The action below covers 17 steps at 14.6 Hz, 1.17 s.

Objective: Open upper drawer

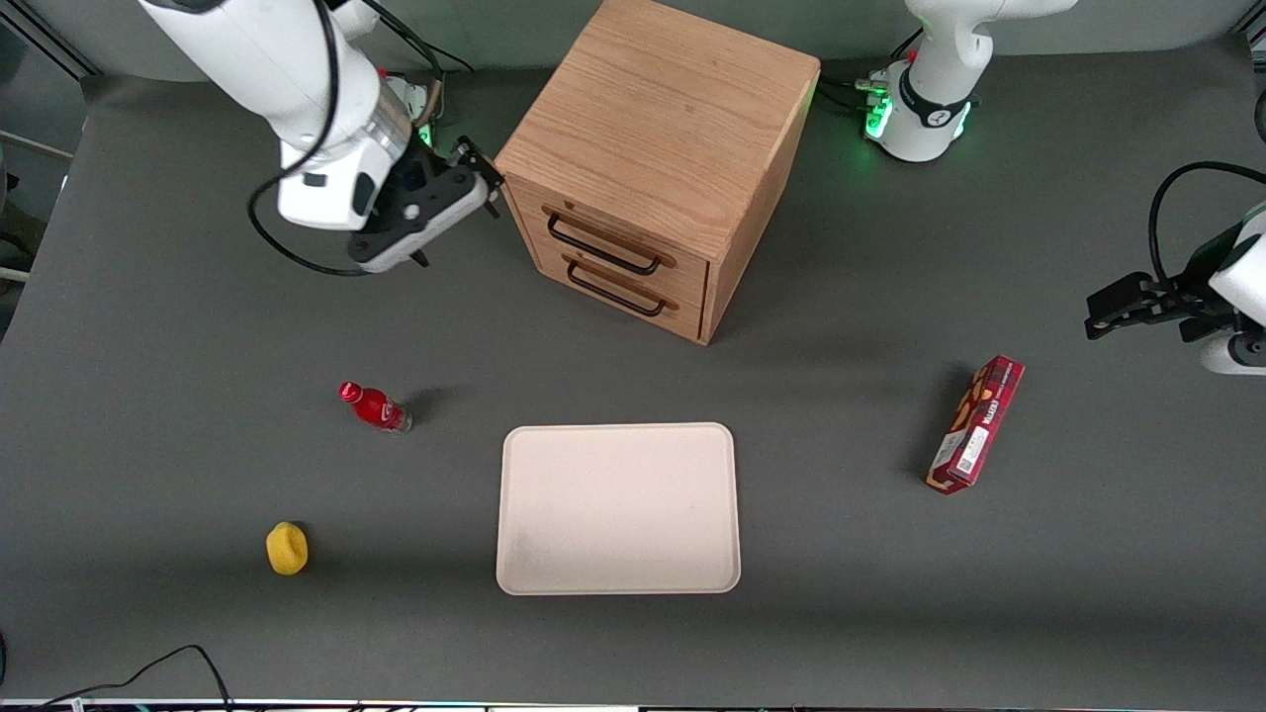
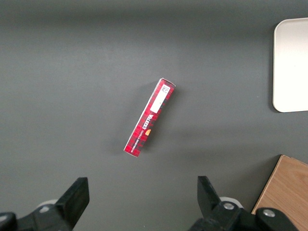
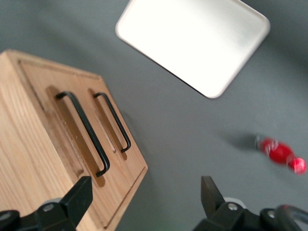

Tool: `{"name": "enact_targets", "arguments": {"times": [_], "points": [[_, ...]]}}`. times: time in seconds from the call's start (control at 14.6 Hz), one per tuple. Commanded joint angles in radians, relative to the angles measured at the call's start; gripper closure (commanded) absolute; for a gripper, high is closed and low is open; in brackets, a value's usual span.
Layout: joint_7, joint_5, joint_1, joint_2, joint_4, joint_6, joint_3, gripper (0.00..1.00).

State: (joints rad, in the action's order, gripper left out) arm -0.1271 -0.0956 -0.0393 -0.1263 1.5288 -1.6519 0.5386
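Grey table, oak upper drawer closed, claw spread beside cabinet

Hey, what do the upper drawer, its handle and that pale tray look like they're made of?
Upper drawer: light oak-like wood with visible grain, matt.
Its handle: thin black wire, probably coated metal.
Tray: smooth cream surface with rounded corners, likely plastic, though that's uncertain.
The gripper hangs open beside the cabinet, touching nothing.

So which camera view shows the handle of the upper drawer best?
The right wrist view: the upper drawer's handle shows large, its whole black wire bar clear of the oak front, seen just beyond the left fingertip of the open pincer. The front view shows the same handle smaller, with the pincer beside the cabinet. The left wrist view does not show it.
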Motion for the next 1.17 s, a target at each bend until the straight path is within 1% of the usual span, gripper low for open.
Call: {"name": "enact_targets", "arguments": {"times": [0.0, 0.07, 0.21, 0.34, 0.48, 0.69, 1.1], "points": [[-0.285, -0.015, 0.007, -0.120, -0.044, -0.022, 0.029, 0.00], [-0.325, -0.041, 0.007, -0.142, -0.041, -0.026, 0.037, 0.00], [-0.339, -0.099, 0.006, -0.196, -0.039, -0.060, 0.040, 0.00], [-0.339, -0.150, 0.006, -0.255, -0.039, -0.084, 0.066, 0.00], [-0.339, -0.154, -0.002, -0.306, -0.035, -0.100, 0.087, 0.00], [-0.339, -0.153, -0.043, -0.364, -0.030, -0.129, 0.087, 0.00], [-0.341, -0.153, -0.056, -0.388, 0.043, -0.183, 0.101, 0.00]]}}
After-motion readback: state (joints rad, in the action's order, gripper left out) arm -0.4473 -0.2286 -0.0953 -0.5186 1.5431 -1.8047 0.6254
